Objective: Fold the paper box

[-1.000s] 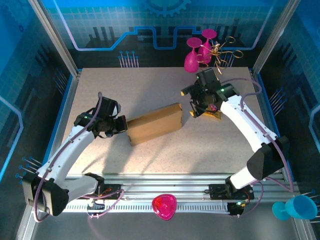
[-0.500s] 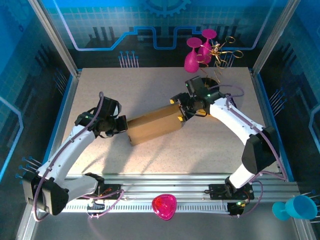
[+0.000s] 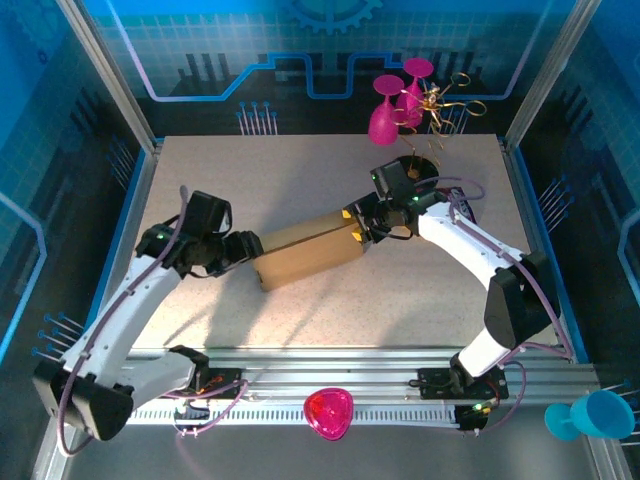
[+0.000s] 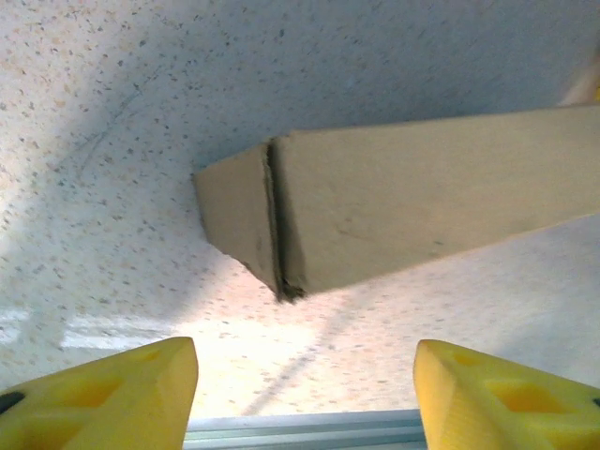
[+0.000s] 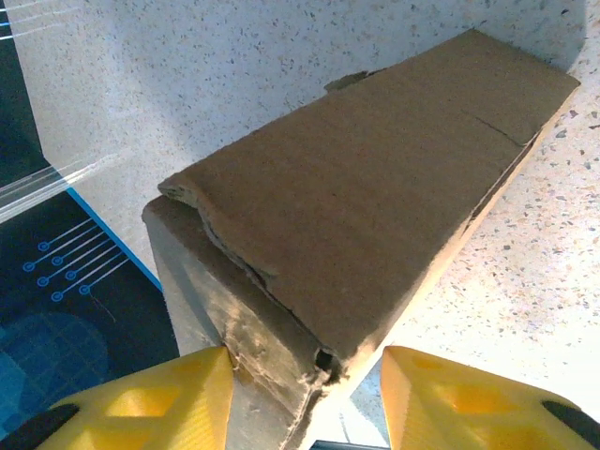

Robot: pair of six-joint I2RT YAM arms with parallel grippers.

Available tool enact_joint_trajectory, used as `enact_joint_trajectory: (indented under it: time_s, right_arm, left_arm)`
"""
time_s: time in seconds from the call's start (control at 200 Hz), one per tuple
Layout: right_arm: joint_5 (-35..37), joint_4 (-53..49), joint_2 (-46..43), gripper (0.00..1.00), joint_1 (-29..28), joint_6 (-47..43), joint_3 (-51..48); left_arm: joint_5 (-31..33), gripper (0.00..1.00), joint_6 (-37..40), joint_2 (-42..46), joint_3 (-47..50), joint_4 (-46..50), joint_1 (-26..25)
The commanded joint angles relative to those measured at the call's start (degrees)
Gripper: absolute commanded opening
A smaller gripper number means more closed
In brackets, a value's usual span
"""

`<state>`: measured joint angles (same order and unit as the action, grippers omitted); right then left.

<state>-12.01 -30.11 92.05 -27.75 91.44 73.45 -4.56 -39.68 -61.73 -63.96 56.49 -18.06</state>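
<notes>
The paper box is a plain brown closed carton lying slantwise in the middle of the table. My left gripper sits just off its left end, open. In the left wrist view the yellow fingers stand wide apart with bare table between them, and the box's end lies ahead. My right gripper is at the box's right end. In the right wrist view its fingers straddle the frayed corner of the box. One finger touches the cardboard, while the other shows a gap.
Pink goblets and a gold wire piece stand at the back right edge. A pink bowl lies on the front rail and a blue cup at the bottom right. Blue side walls fence the table.
The right gripper has swung left from the back right onto the box's right end, its jaws narrowing. The left gripper has opened and risen slightly at the box's left end.
</notes>
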Motion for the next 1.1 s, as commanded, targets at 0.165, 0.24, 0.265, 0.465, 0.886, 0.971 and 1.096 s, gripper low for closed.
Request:
enact_joint_trajectory:
  time_s: [0.165,0.24,0.265,0.465,0.886,0.971,1.096]
  right_arm:
    - [-0.11,-3.18,-0.19,0.42,-0.47,-0.29,-2.17]
    - [-0.20,-3.20,-0.34,0.40,-0.42,-0.43,-2.37]
    - [-0.22,-3.18,-0.46,0.39,-0.35,-0.47,-2.48]
    - [-0.46,-2.94,-1.54,0.38,-0.01,-0.65,-3.79]
    - [-2.28,3.70,-6.33,0.32,2.59,-9.78,-9.73]
    - [-4.86,8.69,-7.91,0.32,3.81,-13.10,-12.95]
    - [-9.90,15.76,-10.63,0.32,5.62,-19.91,-18.04]
  left_arm:
    - [-9.56,0.62,-13.90,0.36,3.08,-5.63,5.17]
    - [-9.34,0.59,-14.06,-0.22,4.32,-6.12,6.32]
    - [-8.93,0.58,-13.87,-0.39,4.55,-5.84,6.58]
    - [-12.75,0.38,-15.34,-0.94,11.25,-15.29,7.78]
    - [-15.30,0.11,-16.67,1.83,19.53,-20.38,7.52]
    - [-15.31,0.09,-16.53,2.31,20.25,-20.27,6.98]
    - [-14.79,0.08,-16.17,2.32,21.40,-20.31,4.22]
